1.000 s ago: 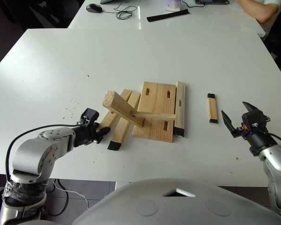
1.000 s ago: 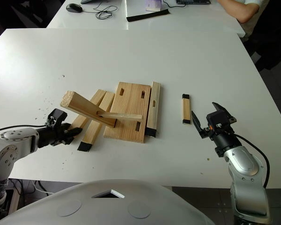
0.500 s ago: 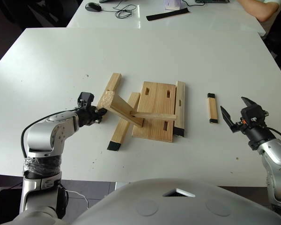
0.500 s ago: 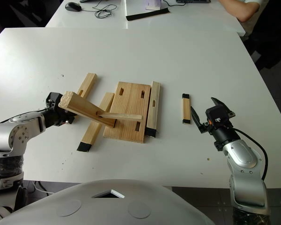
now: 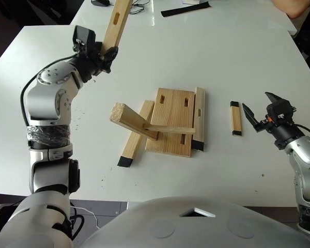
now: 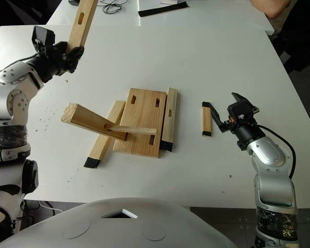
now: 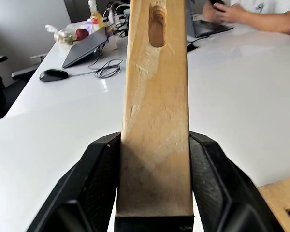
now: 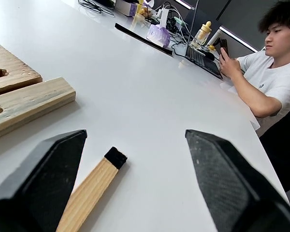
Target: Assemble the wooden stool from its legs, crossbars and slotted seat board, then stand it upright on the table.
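At the upper left, our left gripper [image 5: 107, 53] clamps a wooden leg [image 5: 117, 21] above the table [image 5: 206, 57]. At centre we see a tilted leg with crossbar [image 5: 133, 121] resting over a flat leg [image 5: 135, 135] and the slotted seat board [image 5: 173, 109]. A short crossbar [image 5: 235, 118] lies right of centre. At the right edge, our right gripper [image 5: 259, 107] hovers beside it, fingers spread.
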